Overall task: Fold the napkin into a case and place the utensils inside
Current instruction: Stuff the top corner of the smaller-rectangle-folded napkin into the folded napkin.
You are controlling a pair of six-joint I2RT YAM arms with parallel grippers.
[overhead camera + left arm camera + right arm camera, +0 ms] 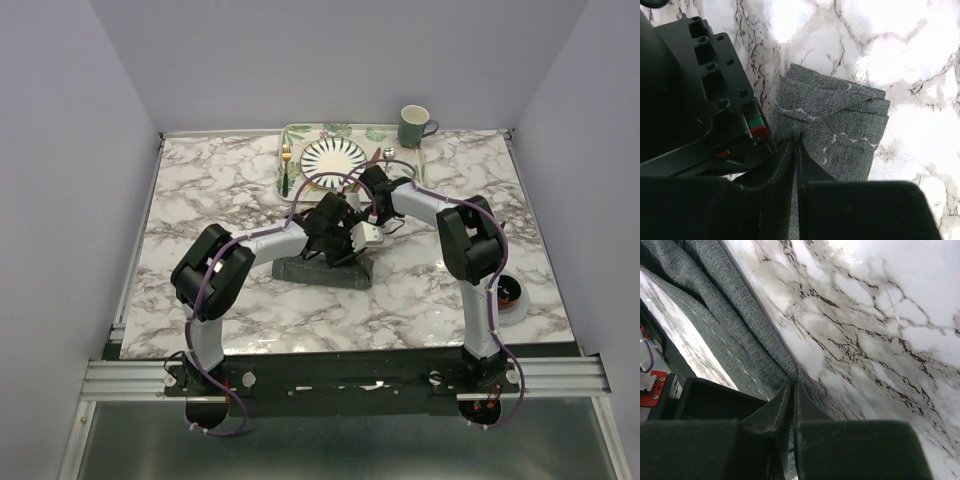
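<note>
Napkin (840, 120): dark grey weave, pale zigzag stitching, folded in overlapping layers into a narrow strip; mid-tabletop. Left gripper (796, 147), right gripper (794, 387): jaws nearly closed, each pinching its cloth. Fork (285, 165): on tray (300, 131), far edge.

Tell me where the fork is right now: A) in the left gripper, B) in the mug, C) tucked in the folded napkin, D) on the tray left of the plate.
D: the fork lies on the tray just left of the plate, well apart from the napkin nearer the arms.
</note>
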